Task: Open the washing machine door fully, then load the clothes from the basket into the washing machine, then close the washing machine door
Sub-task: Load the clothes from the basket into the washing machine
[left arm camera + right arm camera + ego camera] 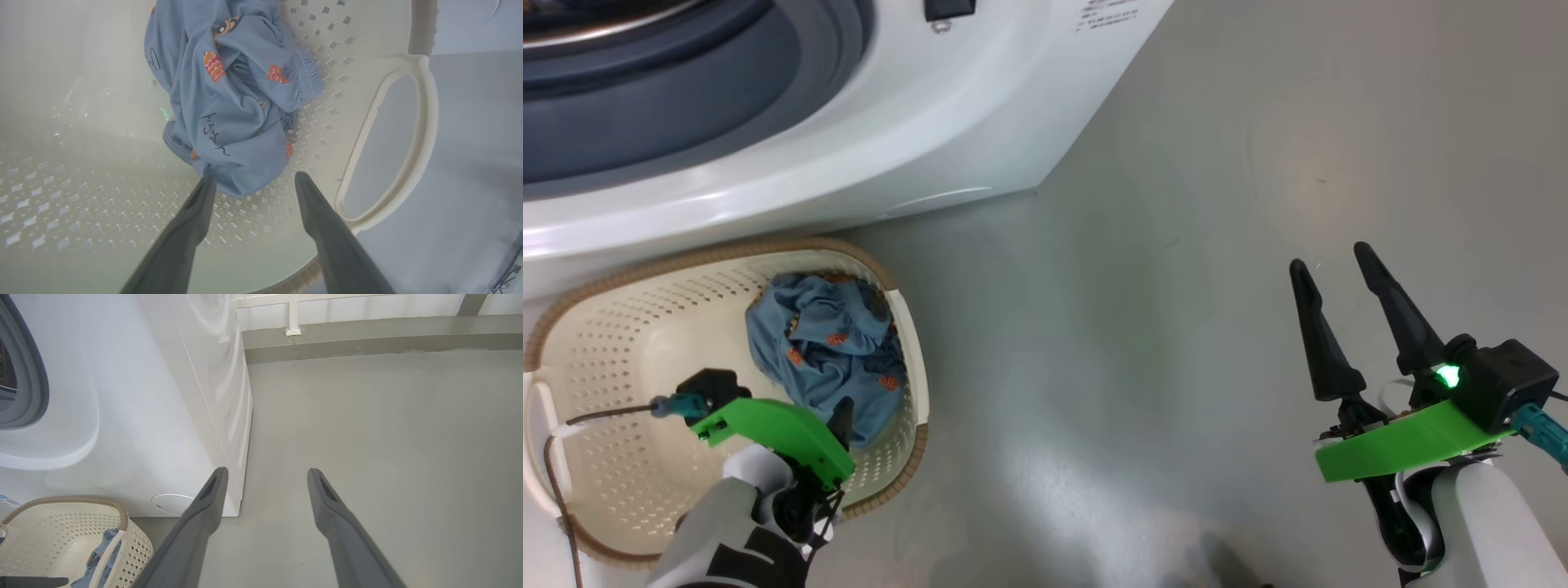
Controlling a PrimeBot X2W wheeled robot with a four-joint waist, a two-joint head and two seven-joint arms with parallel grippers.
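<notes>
The floor [1258,245] is smooth and grey. The big white washing machine [890,122] stands on it, shiny, with a round grey rubber ring [645,106] at its mouth. The basket [621,327] sits just in front of the machine. It is cream plastic full of little holes, with a brown woven rim. The clothes [829,351], soft blue with small orange pictures, lie bunched against one side inside it. The left gripper [255,177] reaches into the basket with its fingers spread wide at the cloth's edge, pinching nothing. The right gripper [1331,257] hangs over the floor, spread wide and empty.
</notes>
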